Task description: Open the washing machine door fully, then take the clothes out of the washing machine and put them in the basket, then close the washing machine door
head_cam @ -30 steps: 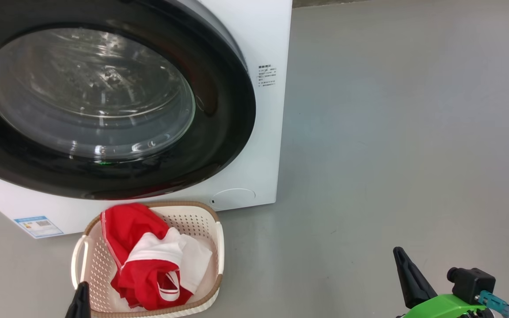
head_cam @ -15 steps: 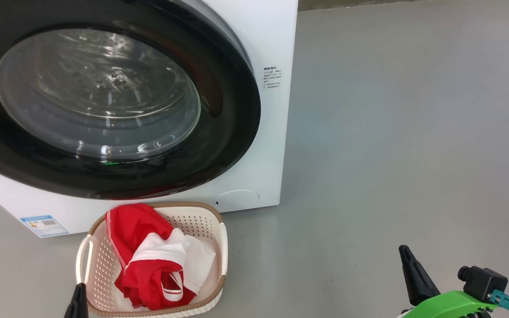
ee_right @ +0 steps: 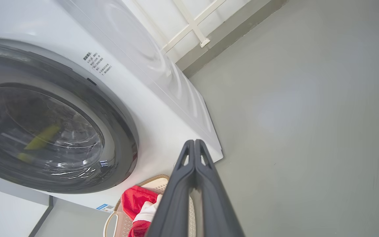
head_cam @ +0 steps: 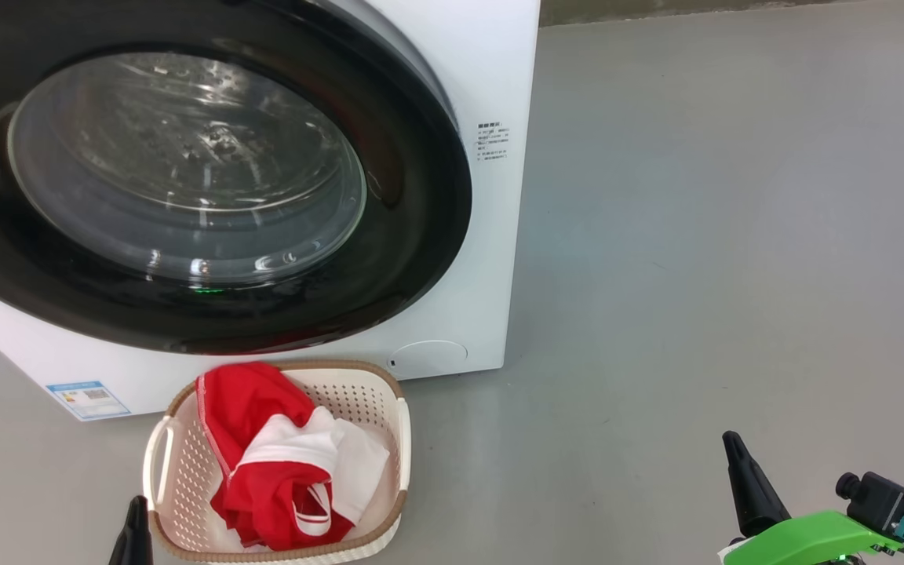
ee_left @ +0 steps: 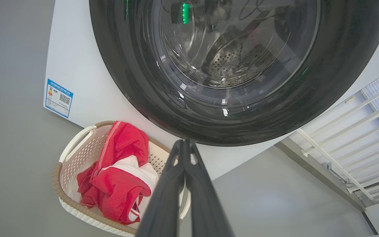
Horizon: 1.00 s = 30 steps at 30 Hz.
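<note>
While the red-and-white fabric clothes point(head_cam: 264, 408) are held in the cream perforated plastic basket point(head_cam: 358, 400) at the big white washing machine's point(head_cam: 499, 63) foot, its round black-rimmed glass door point(head_cam: 421, 220), seemingly closed, is faced from below by two empty grippers with fingers pressed together, the left gripper point(head_cam: 136, 506) being nearer than the right gripper point(head_cam: 730, 443).

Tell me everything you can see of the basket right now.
The basket is small, cream-white, plastic by its look, with perforated walls, a brown woven-look rim and a loop handle on each side. It stands upright on the grey floor just before the washing machine, below the door; whether they touch I cannot tell. Red-and-white clothes lie bunched inside, reaching its far rim.
</note>
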Motion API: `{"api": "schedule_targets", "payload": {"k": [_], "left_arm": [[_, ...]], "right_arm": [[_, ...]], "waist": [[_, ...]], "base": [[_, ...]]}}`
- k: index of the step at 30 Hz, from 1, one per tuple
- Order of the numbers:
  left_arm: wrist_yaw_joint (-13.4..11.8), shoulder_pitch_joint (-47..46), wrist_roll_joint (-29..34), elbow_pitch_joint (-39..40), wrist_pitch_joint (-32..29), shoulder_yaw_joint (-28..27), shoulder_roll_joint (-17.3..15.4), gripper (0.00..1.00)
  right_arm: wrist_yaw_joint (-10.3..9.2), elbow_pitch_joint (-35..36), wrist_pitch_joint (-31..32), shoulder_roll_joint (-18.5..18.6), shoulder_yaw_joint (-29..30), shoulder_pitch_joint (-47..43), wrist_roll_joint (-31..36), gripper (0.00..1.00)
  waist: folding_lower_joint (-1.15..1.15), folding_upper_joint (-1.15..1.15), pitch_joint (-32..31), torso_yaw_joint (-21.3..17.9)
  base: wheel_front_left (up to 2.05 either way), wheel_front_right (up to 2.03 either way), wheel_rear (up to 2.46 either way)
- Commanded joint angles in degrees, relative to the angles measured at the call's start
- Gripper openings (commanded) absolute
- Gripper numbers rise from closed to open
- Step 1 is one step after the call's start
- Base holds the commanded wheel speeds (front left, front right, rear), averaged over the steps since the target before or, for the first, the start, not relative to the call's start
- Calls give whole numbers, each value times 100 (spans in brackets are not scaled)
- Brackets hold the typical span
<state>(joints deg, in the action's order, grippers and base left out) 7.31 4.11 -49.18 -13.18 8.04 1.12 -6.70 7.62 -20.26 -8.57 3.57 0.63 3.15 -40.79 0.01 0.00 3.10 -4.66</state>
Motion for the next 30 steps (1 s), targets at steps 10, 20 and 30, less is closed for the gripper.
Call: {"api": "schedule_targets", "payload": {"k": [10, 20, 30], "left_arm": [[7, -325, -607, 78, -180, -186, -4, 0], [8, -419, -1117, 57, -341, -251, 38, 0], [10, -513, -1628, 35, -505, -318, 82, 0]], "right_arm": [[-5, 225, 192, 33, 36, 151, -798, 0], [-6, 280, 357, 31, 95, 170, -1398, 0], [-7, 335, 525, 27, 157, 190, -1998, 0]], "waist": [[-1, 0, -38, 60], [-1, 0, -72, 115], [-1, 0, -107, 170]], "base": [[0, 0, 0], [0, 0, 0], [0, 0, 0]]}}
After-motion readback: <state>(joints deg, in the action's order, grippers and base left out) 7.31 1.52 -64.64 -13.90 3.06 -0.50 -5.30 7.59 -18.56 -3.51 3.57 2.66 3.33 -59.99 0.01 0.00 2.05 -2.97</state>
